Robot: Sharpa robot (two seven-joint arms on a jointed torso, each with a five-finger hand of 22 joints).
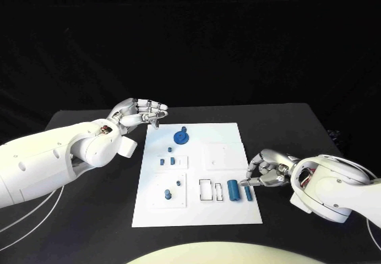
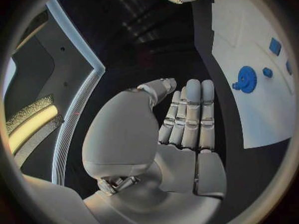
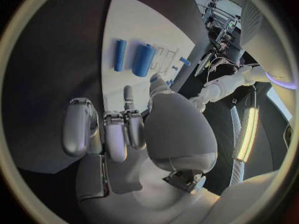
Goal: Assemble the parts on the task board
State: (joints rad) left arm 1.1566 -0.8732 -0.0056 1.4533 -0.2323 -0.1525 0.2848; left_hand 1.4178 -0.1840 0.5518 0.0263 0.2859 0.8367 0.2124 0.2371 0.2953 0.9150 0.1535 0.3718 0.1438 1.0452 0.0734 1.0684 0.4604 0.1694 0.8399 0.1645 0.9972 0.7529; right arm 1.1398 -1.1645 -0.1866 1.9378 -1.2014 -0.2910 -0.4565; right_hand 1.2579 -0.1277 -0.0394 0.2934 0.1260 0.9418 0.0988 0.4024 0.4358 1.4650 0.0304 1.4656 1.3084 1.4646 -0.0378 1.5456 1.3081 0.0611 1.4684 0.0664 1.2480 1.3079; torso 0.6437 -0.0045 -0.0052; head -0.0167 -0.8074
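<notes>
Meanwhile the white board [image 1: 230, 135] lay mid-frame on the black table [image 1: 79, 231], blue pieces scattered on it: a gear [image 1: 181, 136] near its top, two cylinders [image 1: 233, 190] lower right. The left hand [image 1: 141, 114], fingers curled on nothing, hung upper left; the right hand [image 1: 266, 169], fingers bent and empty, sat just beside the cylinders

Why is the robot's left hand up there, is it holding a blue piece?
No, it holds nothing. The left hand hovers past the board's far corner, fingers loosely curled around nothing; the gear lies nearby.

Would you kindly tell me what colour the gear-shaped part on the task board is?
The gear-shaped part is blue, clearest in the left wrist view.
</notes>
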